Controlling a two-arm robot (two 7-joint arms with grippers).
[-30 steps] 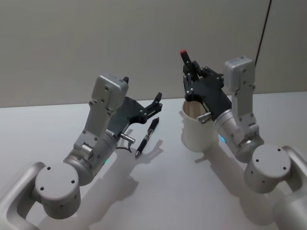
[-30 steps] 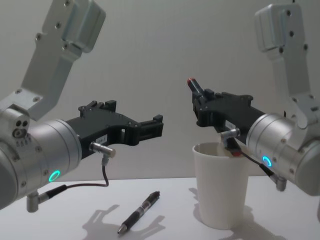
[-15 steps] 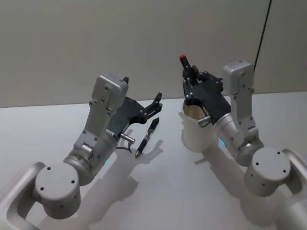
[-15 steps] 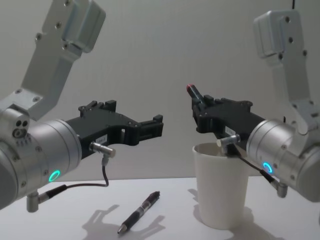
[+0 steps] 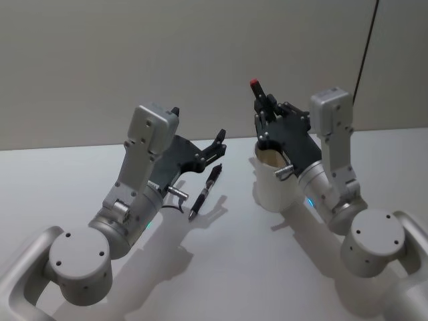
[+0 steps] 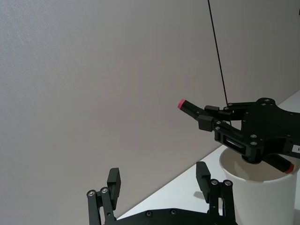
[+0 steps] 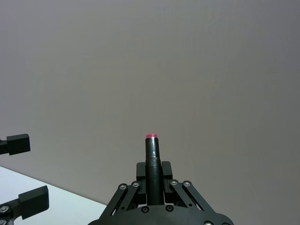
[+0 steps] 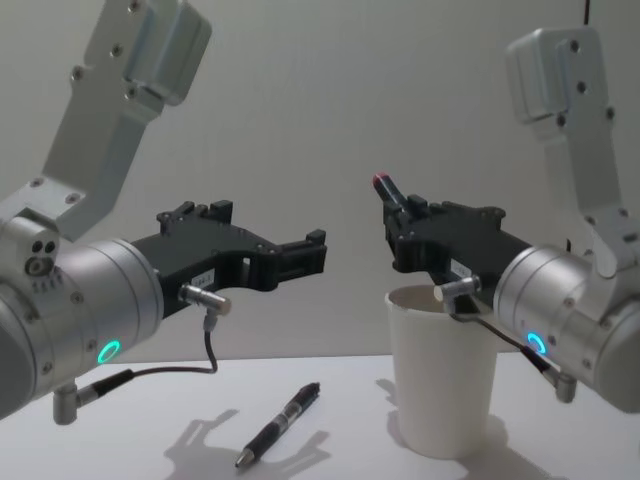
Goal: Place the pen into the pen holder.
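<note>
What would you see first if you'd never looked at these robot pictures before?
The right gripper, shut on a red-tipped pen that sticks up tilted just above the white cup. Next, a second pen lying on the table left of the cup, below the open left gripper.

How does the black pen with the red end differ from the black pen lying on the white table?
The red-ended pen is clamped in the right gripper, raised over the white paper cup and tilted with its red end up. The table pen lies flat and free, near the open left gripper. The table pen has no red end. Both are slim and black.
</note>
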